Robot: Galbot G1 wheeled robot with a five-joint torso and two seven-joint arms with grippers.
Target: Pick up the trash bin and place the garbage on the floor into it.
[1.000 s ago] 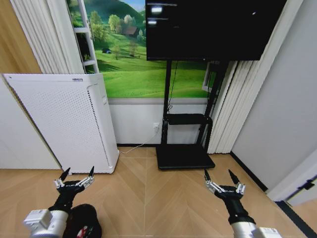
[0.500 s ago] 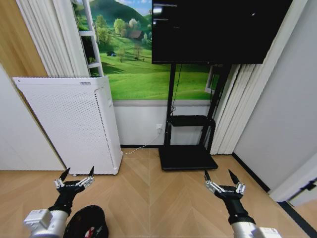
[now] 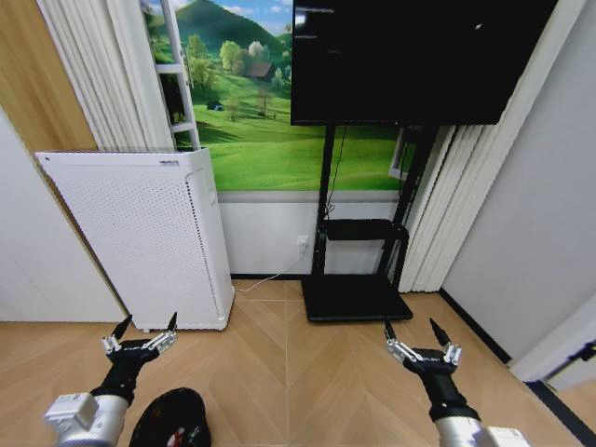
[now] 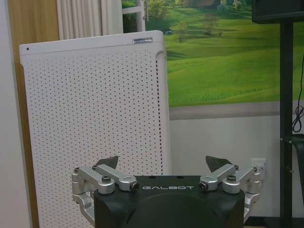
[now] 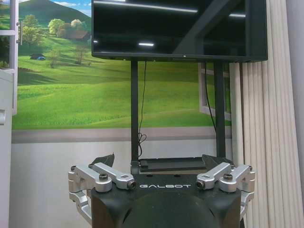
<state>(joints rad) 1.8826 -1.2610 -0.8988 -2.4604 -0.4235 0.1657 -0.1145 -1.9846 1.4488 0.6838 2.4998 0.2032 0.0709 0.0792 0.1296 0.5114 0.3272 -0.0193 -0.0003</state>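
The trash bin (image 3: 170,419), small, black and round, stands on the herringbone floor (image 3: 307,372) at the head view's lower left, just right of my left forearm. A bit of red-and-white garbage (image 3: 177,435) shows inside its opening. My left gripper (image 3: 148,322) hovers open above and beyond the bin, holding nothing. My right gripper (image 3: 412,325) is held out open over bare floor on the right. In the wrist views the left gripper (image 4: 165,164) faces the white purifier and the right gripper (image 5: 160,160) faces the TV stand, both with fingers spread.
A tall white perforated air purifier (image 3: 140,237) stands against the wall at left. A TV on a black stand (image 3: 354,298) with a floor plate sits ahead at centre. Curtains (image 3: 438,214) and a grey wall (image 3: 521,214) close the right side.
The whole picture has slid to the right, so the camera has turned leftward. The purifier, TV stand and bin sit further right in view. Both grippers hold the same open pose.
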